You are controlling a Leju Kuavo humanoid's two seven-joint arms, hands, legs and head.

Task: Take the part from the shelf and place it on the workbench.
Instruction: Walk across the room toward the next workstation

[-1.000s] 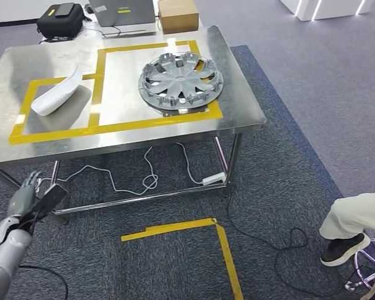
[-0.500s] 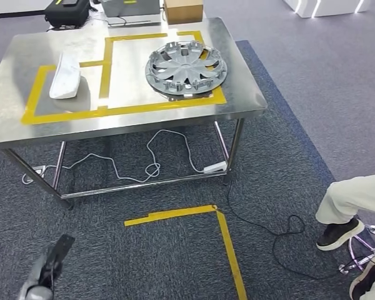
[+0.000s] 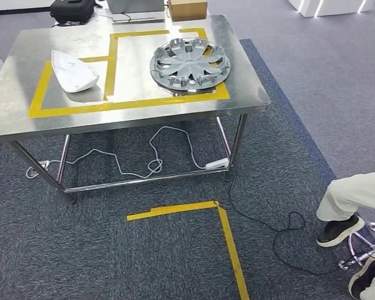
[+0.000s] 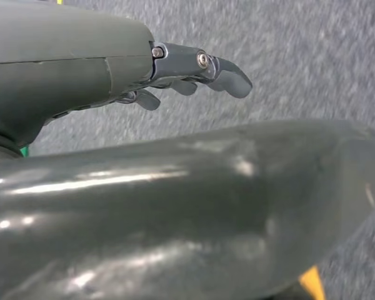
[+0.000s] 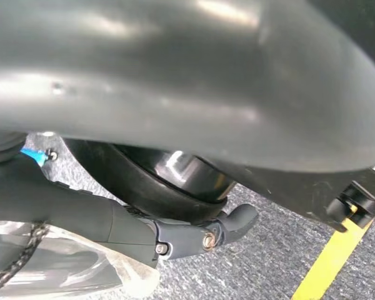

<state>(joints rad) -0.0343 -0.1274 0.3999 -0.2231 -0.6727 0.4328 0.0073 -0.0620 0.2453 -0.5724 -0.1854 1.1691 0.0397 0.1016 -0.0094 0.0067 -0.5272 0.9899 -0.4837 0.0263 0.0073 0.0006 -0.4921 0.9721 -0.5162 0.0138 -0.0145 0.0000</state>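
1. The steel worktop (image 3: 15,81) stands ahead across a stretch of carpet, marked with yellow tape boxes (image 3: 129,103).
2. A silver hubcap (image 3: 190,62) lies flat in the right-hand box, well apart from the other part. It is probably thin moulded plastic, so light for its width and stiff across the face. Its clips and spokes could crack under a hard squeeze. The safest hold looks like the rim, or fingers hooked through a gap between spokes.
3. A white shell (image 3: 73,72) lies in the left-hand box, hollow side up as far as I can tell. It looks light, rigid and glossy, so it may slide in a loose grip. A pinch over its thin edge should hold better than a grip on the curved back.
4. I cannot tell which part the task means. These two already lie on the worktop, and any part taken from the shelf would likely handle much the same.
5. The left hand (image 4: 105,69) hangs over the carpet with its fingers (image 4: 225,78) stretched out and nothing between them.
6. The right hand (image 5: 129,228) also hangs low with one finger extended. Crinkled clear plastic (image 5: 82,269) lies beside it, and I cannot tell whether the hand holds anything.
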